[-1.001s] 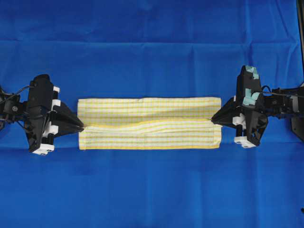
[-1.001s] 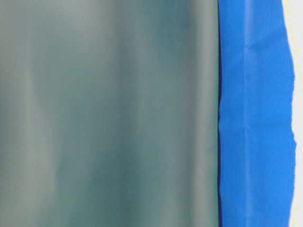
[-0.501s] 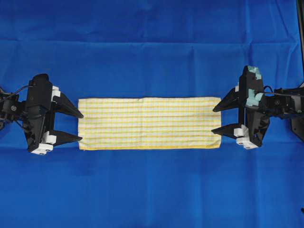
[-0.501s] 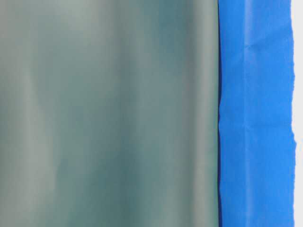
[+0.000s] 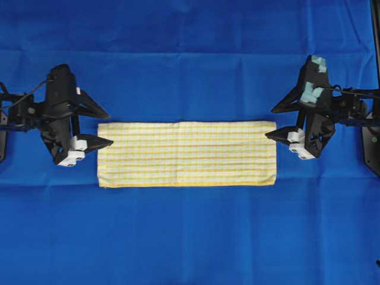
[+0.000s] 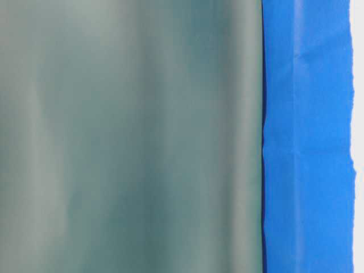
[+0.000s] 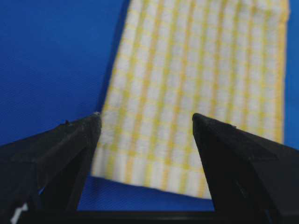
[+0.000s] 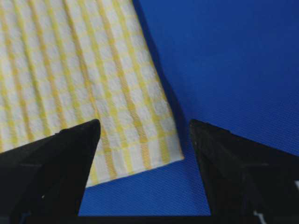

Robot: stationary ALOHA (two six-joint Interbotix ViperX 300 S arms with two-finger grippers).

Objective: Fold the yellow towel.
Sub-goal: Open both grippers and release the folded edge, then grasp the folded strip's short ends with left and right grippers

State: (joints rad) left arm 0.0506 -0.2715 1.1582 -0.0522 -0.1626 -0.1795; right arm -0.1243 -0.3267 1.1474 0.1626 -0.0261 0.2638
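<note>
The yellow towel (image 5: 187,154) lies flat on the blue cloth as a long, narrow folded strip running left to right. My left gripper (image 5: 110,129) hangs open just off the towel's left end, over its far corner, with nothing between its fingers. In the left wrist view the towel (image 7: 187,79) lies below and ahead of the open left gripper (image 7: 145,122). My right gripper (image 5: 270,123) stands open at the far right corner, also holding nothing. In the right wrist view the towel's corner (image 8: 84,70) shows between and beyond the tips of the right gripper (image 8: 145,125).
The plain blue cloth (image 5: 190,237) covers the whole table under the towel. In the table-level view a blurred grey-green surface (image 6: 131,136) fills most of the frame, with only a strip of blue cloth (image 6: 307,136) at the right.
Both grippers opened and let go of the towel's ends; its raised middle ridge settled flat. Both grippers then shifted toward the far side of the towel.
</note>
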